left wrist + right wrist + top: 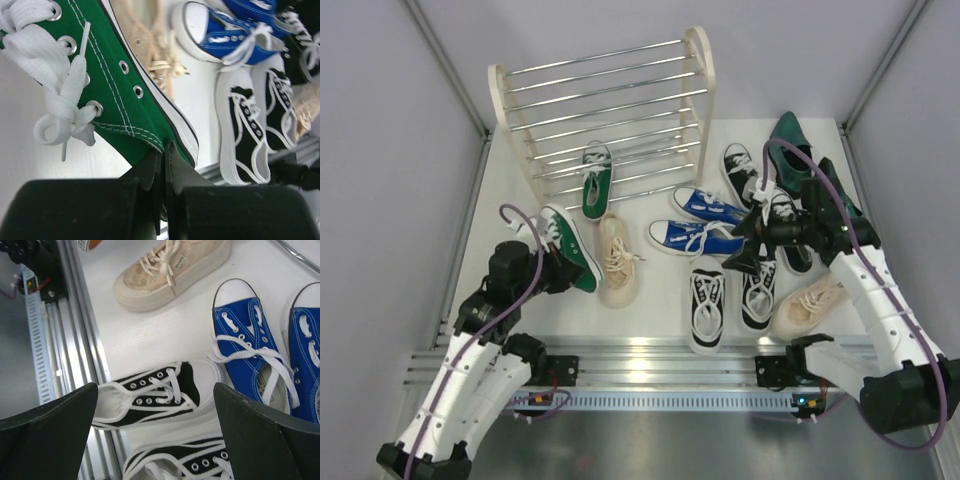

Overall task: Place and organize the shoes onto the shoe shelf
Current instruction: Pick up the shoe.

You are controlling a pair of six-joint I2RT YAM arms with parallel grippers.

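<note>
The left gripper (pixel 164 165) is closed tight on a thin pinch of canvas at the rear edge of a green sneaker (pixel 115 85), which sits at the left front of the bench (pixel 660 300), just beside a beige sneaker (pixel 617 262) and short of the shoe shelf (pixel 701 70). Whether its sole is off the bench I cannot tell. Its mate (pixel 597 180) already lies on a lower tier. The grip looks to be the main risk: with so little fabric between the fingers and the toe hanging far out, the sneaker could swing, twist or slip free on the way up. The loose white lace (pixel 65 125) may snag a chrome rod, and a toe that comes in low could catch the front rod or push the mate between the bars. The right gripper (pixel 157 415) hangs wide open and empty over a black-and-white sneaker (pixel 160 387), near the blue pair (pixel 705 225). It is well apart from the left arm, so a clash seems unlikely.
</note>
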